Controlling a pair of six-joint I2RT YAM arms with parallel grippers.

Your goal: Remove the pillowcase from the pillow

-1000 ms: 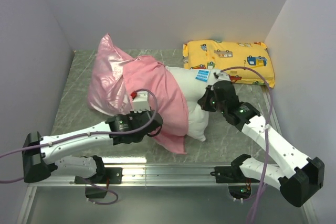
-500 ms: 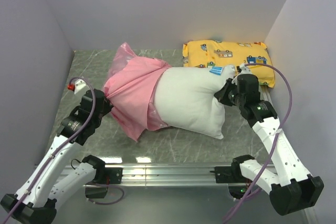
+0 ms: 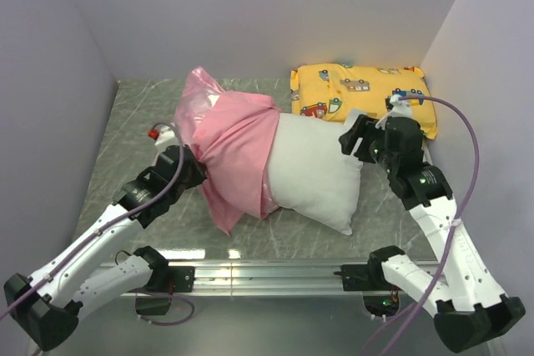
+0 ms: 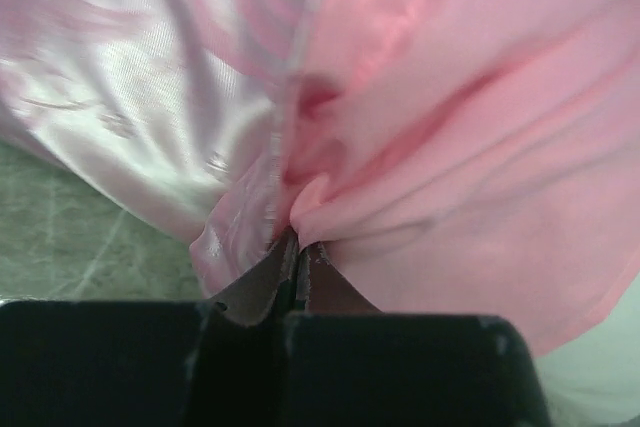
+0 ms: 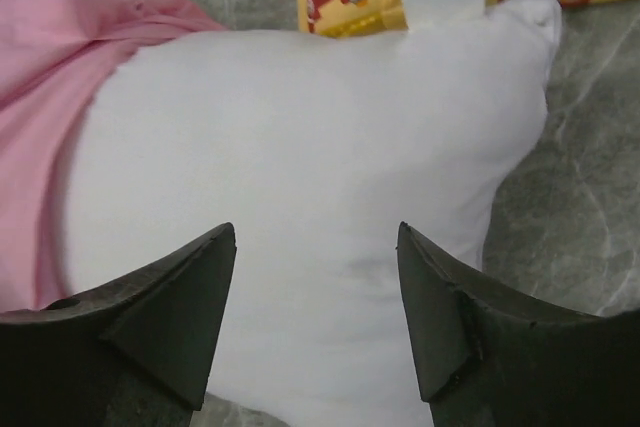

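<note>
Across mid-table [image 3: 133, 122], changes since a second ago: right claw [image 3: 355, 141] has let go of the pillow [image 3: 317, 177]; it was clamped on the right end, now its jaws stand wide apart with nothing between them; wrist view shows both tips of the right claw [image 5: 315, 235] hovering over white fabric, apart from it; left arm [image 3: 92, 235] has swung from the front of the bundle out to the left, then back in a little; pillowcase [image 3: 238, 152] has been dragged leftward, baring much more white.

Left claw [image 3: 192, 169] is pinched tight on a fold of pillowcase [image 4: 430, 117] at its near-left edge; fabric bunches right at the left claw [image 4: 297, 247] tips; arm runs low and diagonal from the near-left corner.

Right arm [image 3: 446, 223] rises from the near-right base, wrist bent left toward the pillow's right end.

Pillow lies crosswise, left part inside the pillowcase, right part bare, far-right corner just beside the yellow pillow [image 3: 359, 93]; matte pink shows mid-bundle, shiny pink bunched far left.
</note>
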